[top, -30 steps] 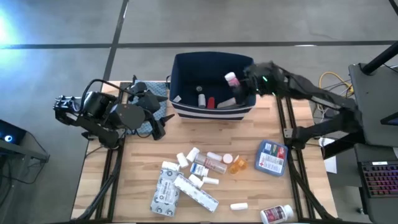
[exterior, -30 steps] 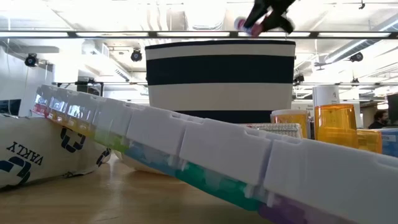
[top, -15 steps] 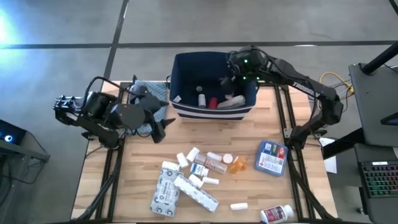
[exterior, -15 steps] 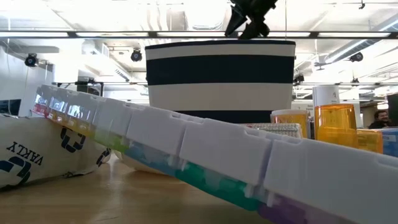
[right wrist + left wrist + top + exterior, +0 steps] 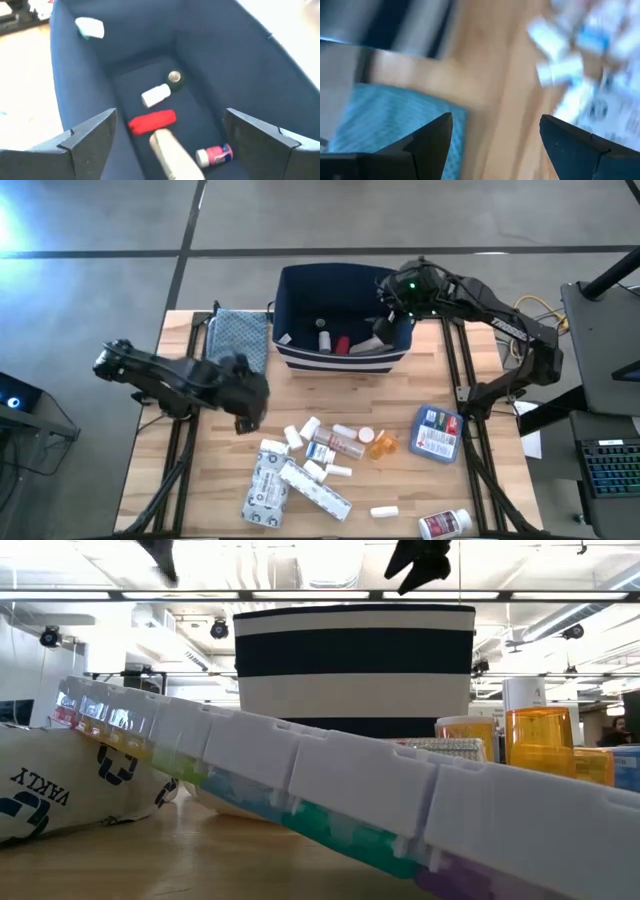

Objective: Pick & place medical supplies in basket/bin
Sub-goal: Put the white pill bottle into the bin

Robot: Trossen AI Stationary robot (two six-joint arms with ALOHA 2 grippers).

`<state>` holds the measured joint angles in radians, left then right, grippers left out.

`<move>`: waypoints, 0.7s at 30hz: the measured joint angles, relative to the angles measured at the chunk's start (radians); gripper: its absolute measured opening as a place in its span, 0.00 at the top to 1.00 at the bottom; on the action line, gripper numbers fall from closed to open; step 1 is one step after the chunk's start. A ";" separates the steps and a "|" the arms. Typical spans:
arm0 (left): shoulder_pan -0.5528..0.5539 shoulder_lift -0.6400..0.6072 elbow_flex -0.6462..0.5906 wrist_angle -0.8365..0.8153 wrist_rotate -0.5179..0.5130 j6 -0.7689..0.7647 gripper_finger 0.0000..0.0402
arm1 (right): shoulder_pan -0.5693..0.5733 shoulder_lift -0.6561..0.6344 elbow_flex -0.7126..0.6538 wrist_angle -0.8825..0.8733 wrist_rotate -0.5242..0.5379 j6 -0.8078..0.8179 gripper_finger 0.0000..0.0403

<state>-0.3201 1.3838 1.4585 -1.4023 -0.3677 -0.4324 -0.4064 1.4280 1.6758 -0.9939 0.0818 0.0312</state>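
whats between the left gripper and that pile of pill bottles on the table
In the high view, only bare wooden table separates the left gripper from the nearest white pill bottles; nothing lies between.

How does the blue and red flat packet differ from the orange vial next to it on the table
The flat packet is blue, red and white; the orange vial is all orange. The packet is a wide, flat rectangle, while the vial is a small cylinder. The packet lies apart nearer the table's right edge; the vial sits at the edge of the central cluster, by a capped vial. Both rest on the wooden table, not yet in the navy bin.
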 joint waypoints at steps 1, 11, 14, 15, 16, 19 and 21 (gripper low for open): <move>0.001 0.000 -0.057 0.038 0.047 0.035 0.31 | 0.007 0.000 -0.002 -0.009 0.000 0.000 0.13; -0.002 0.002 -0.393 0.504 0.254 0.035 0.40 | 0.079 -0.005 -0.007 -0.032 -0.001 0.014 0.13; -0.012 0.003 -0.438 0.636 0.255 0.046 0.42 | 0.082 -0.007 -0.007 -0.046 0.002 0.013 0.13; -0.018 0.005 -0.453 0.676 0.255 0.060 0.42 | 0.082 -0.007 -0.007 -0.052 0.004 0.011 0.13; -0.026 0.009 -0.467 0.709 0.256 0.076 0.43 | 0.082 -0.007 -0.008 -0.056 0.004 0.011 0.13; -0.043 0.026 -0.502 0.750 0.260 0.087 0.43 | 0.082 -0.007 -0.008 -0.059 0.005 0.010 0.13; -0.051 0.038 -0.514 0.753 0.258 0.087 0.43 | 0.082 -0.008 -0.008 -0.064 0.005 0.005 0.13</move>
<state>-0.3707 1.4223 0.9449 -0.6488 -0.1095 -0.3454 -0.3244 1.4200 1.6680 -1.0583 0.0868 0.0363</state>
